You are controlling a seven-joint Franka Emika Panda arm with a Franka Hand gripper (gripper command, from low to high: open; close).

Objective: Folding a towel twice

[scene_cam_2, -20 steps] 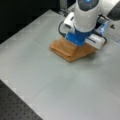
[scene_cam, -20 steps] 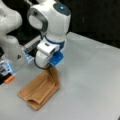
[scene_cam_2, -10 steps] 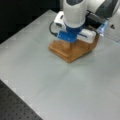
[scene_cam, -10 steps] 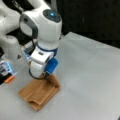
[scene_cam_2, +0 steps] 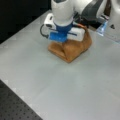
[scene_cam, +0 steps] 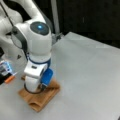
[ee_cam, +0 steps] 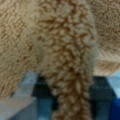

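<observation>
Grey tabletop (scene_cam: 87, 75) fills most of a front view, with dark background far behind it. On it, at a front view's bottom left, lies the towel (scene_cam: 41, 96), an orange-brown bundle already doubled over, with a rolled fold along its near edge. The robot arm (scene_cam: 35, 40) stands straight over it, and its white and blue wrist hides the middle of the cloth. The gripper (scene_cam: 35, 88) holds part of the towel up off the table, but its fingers are covered by the arm's own body. At the far left a small orange object (scene_cam: 10, 79) lies beside blurred, cut-off equipment.

Seen from the opposite side, in a front view the towel (scene_cam_2: 71, 48) sits near the top centre of the table (scene_cam_2: 62, 85), bunched up in a peak under the gripper (scene_cam_2: 63, 37). The fingertips are buried behind the blue block and the cloth. A dark perforated board (scene_cam_2: 17, 107) shows at the bottom left corner.

Close up, the wrist view shows a thick ridge of terry towel (ee_cam: 67, 57) running up between the dark fingers (ee_cam: 98, 86), which are clamped on it. More cloth fills the frame behind.
</observation>
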